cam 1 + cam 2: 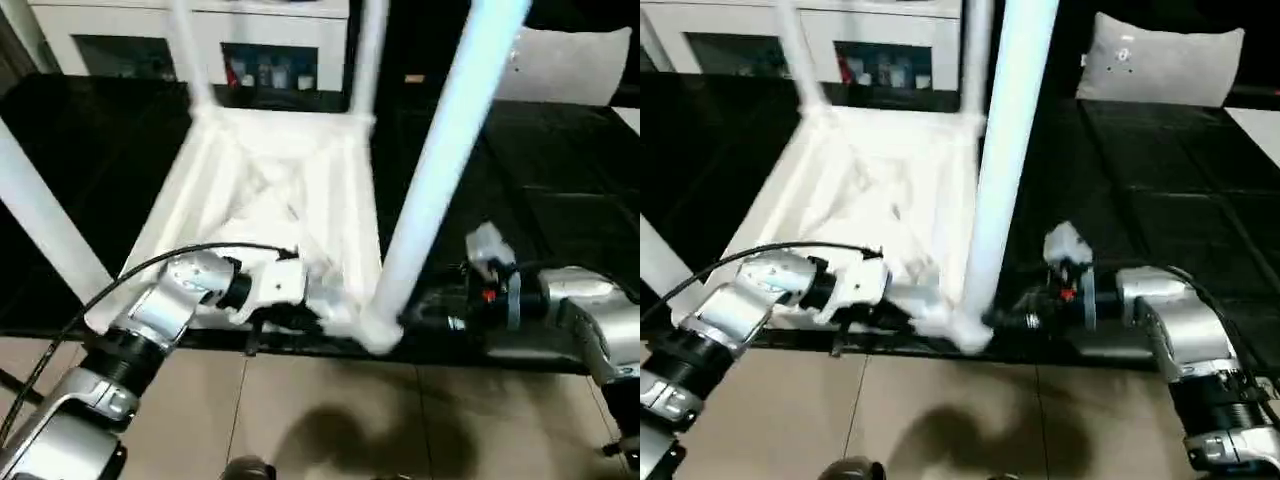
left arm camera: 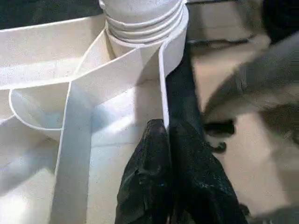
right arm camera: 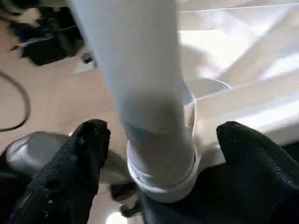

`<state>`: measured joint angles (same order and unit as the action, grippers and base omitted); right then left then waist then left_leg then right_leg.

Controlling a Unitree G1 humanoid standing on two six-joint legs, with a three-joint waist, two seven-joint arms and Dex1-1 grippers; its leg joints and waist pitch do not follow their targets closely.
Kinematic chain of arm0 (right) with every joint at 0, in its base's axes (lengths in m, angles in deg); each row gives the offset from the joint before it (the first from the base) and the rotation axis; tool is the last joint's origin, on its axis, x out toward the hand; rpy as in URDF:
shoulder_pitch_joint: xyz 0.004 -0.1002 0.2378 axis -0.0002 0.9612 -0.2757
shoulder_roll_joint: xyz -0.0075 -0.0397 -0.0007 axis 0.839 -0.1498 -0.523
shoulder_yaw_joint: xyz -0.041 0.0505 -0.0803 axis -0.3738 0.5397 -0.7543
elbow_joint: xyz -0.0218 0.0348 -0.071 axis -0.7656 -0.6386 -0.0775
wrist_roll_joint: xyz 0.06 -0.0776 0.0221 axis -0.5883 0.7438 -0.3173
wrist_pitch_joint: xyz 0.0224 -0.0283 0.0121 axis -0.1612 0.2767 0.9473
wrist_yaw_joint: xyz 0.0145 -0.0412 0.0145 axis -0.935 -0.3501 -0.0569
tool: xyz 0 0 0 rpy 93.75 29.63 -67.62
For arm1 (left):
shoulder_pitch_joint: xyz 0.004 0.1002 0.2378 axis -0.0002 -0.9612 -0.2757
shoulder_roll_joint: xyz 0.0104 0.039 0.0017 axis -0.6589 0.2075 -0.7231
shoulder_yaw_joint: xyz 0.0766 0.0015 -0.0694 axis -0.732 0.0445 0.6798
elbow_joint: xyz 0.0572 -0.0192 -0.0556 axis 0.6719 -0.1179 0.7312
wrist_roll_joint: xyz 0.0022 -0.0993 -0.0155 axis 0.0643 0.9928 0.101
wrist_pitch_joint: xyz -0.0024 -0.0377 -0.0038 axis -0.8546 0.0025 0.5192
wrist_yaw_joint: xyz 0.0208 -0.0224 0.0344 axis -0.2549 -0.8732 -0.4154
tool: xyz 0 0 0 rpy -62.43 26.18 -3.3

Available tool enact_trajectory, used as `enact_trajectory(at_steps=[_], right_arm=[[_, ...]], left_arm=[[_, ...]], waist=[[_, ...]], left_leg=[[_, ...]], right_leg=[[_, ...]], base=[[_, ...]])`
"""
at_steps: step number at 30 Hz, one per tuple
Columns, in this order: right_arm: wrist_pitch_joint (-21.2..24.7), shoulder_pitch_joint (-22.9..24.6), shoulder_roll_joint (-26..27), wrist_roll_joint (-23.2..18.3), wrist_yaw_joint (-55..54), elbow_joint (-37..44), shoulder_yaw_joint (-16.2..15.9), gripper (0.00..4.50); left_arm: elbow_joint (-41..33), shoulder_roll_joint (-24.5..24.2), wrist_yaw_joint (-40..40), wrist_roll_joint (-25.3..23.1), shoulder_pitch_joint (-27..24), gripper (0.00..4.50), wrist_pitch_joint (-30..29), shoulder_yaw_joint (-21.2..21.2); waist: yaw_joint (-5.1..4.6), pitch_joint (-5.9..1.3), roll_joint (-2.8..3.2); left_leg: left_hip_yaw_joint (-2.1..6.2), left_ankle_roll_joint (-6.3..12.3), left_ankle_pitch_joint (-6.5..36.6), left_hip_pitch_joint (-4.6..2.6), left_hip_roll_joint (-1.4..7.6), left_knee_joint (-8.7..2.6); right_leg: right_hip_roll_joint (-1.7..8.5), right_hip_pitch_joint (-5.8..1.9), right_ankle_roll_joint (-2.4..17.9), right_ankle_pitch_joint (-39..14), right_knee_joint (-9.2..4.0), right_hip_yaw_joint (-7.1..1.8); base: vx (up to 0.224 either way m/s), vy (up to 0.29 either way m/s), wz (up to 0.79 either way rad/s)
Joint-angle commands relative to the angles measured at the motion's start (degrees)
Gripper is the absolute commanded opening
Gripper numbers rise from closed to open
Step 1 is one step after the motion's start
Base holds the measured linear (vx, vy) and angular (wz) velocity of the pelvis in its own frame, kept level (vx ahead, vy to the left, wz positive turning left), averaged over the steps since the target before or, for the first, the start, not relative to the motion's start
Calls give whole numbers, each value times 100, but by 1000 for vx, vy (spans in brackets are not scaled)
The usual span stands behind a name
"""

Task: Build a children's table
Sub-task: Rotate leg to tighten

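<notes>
Your left gripper point(image 2: 163, 140) is pinched on the upside-down children's table point(image 1: 270, 190) rim; right gripper point(image 3: 156, 135) sits spread around the near leg point(image 1: 440, 170).

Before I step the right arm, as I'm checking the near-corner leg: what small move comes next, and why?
Probably close the right gripper on the leg: its fingers stand open on either side of the base, not touching, while the left gripper pinches the table top's rim.
</notes>
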<state>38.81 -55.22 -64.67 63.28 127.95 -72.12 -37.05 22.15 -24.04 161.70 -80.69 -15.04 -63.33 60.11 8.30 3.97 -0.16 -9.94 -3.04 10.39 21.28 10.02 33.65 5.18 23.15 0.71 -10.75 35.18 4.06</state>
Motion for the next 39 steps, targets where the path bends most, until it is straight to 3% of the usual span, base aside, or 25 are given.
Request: enact_trajectory(at_steps=[1,9,11,14,19,21,23,24,26,29,31,33,36,37,39], right_arm=[[47,-72,-53,-120,234,65,-91,364],[11,-127,87,-78,432,-71,-279,282],[45,-122,88,-108,483,-59,-305,282],[118,-105,85,-181,537,-19,-355,248],[395,-39,197,-394,349,127,-236,210],[691,-40,460,-395,-377,256,-52,204],[752,-56,682,-221,-991,293,46,203],[854,-84,848,-140,-1403,295,125,201],[995,-123,1019,-71,-1823,284,216,199],[1308,-231,1420,95,-2815,203,437,198],[1429,-297,1732,266,-3587,120,574,197],[1461,-388,2292,586,-4887,-12,781,196],[1018,-475,2708,670,-5586,-309,954,196],[886,-488,2760,681,-5618,-349,958,231],[756,-504,2843,726,-5674,-355,958,263]], left_arm=[[-167,-40,341,-96,-32,0,235,-312],[-193,-2,429,-62,-39,0,331,-357],[-191,4,438,-65,-43,0,339,-353],[-163,14,454,-60,-46,0,346,-340],[-206,69,403,107,-60,0,1,-217],[-266,191,149,205,-44,0,-481,-60],[-311,308,-48,286,-26,0,-850,62],[-330,392,-204,308,-6,0,-1057,127],[-323,490,-397,306,23,0,-1226,185],[-246,741,-907,264,109,0,-1560,308],[-147,970,-1375,180,190,0,-1809,407],[51,1409,-2281,-2,337,0,-2213,620],[249,1769,-2981,-76,454,0,-2334,784],[275,1828,-3071,-71,466,0,-2330,814],[276,1900,-3177,-75,468,0,-2374,854]], waist=[[-14,-431,-13],[11,-442,-7],[14,-449,1],[19,-458,-8],[32,-448,-5],[30,-420,15],[-16,-393,10],[-64,-367,-12],[-130,-352,-14],[-264,-346,-17],[-343,-344,-23],[-420,-356,-24],[-444,-382,-27],[-424,-395,-18],[-416,-431,19]], left_leg=[[60,458,883,-83,356,-350],[70,263,1044,-81,346,-363],[73,265,1002,-73,344,-357],[70,327,869,-69,340,-345],[64,348,851,-72,340,-344],[72,284,939,-66,336,-358],[77,159,1158,-72,326,-389],[104,3,1410,-62,296,-410],[123,-90,1565,-75,289,-429],[141,-161,1569,-45,269,-450],[154,-141,1512,2,243,-448],[134,-167,1387,-26,227,-420],[108,-113,1254,-33,208,-390],[107,-66,1180,-30,215,-391],[92,163,733,-12,224,-371]], right_leg=[[385,-313,1589,-578,-341,-271],[392,-314,1502,-842,-359,-271],[392,-321,1510,-769,-347,-271],[378,-324,1546,-536,-321,-267],[377,-323,1576,-535,-319,-269],[382,-318,1533,-747,-340,-270],[383,-302,1409,-1185,-383,-274],[412,-311,1209,-1860,-449,-273],[406,-292,1002,-2291,-501,-271],[379,-287,944,-2320,-500,-259],[387,-315,795,-2471,-529,-244],[364,-258,857,-2268,-523,-255],[360,-266,936,-1961,-526,-264],[361,-278,969,-1760,-511,-268],[313,-311,1185,-680,-412,-266]], base=[[0,0,0],[0,0,0],[0,0,0],[0,0,0],[0,0,0],[0,0,0],[0,0,0],[0,0,0],[0,0,0],[0,0,0],[0,0,0],[0,0,0],[0,0,0],[0,0,0],[25,-1,1]])
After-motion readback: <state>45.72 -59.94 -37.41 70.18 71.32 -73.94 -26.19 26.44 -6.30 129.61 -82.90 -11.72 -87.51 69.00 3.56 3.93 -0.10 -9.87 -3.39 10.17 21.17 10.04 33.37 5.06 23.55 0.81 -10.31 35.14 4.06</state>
